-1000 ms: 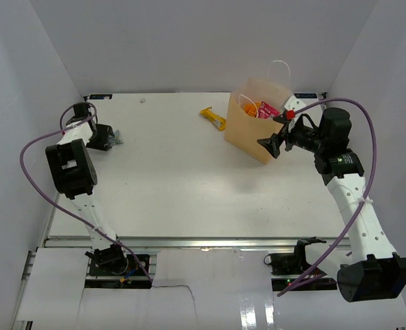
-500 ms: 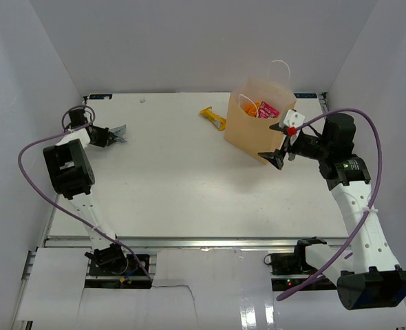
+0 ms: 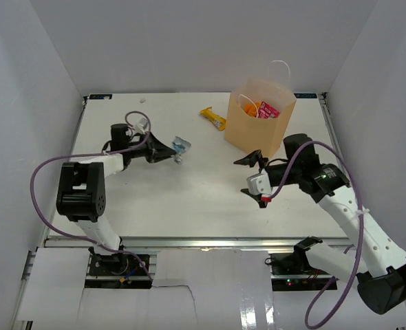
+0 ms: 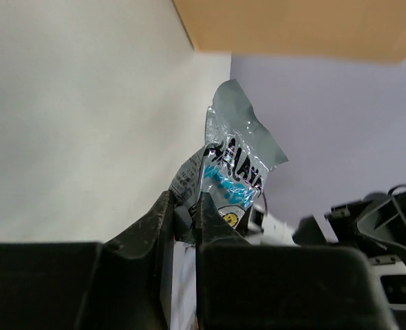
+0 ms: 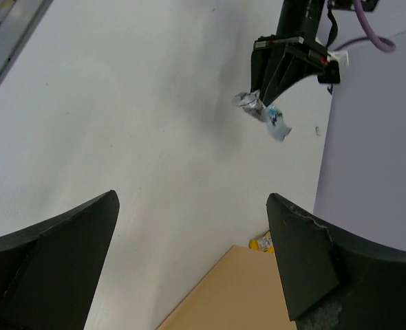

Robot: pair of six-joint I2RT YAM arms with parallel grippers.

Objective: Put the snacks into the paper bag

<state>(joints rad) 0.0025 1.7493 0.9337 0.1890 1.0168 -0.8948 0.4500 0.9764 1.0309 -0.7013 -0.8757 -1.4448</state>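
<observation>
At the left, the left gripper (image 3: 167,150) is clenched on a crinkled grey-blue foil snack packet (image 3: 182,145), which it holds by one end, lifted off the white table (image 3: 189,199). Further right, a yellow foil snack bar (image 3: 212,118) lies flat near the table's far edge, just beside a tall tan kraft paper bag (image 3: 258,134). The bag stands upright and open, with an orange packet (image 3: 248,108) and a red-pink packet (image 3: 268,110) inside. In front of the bag, the right gripper (image 3: 253,175) has its jaws spread wide, grasping nothing.
</observation>
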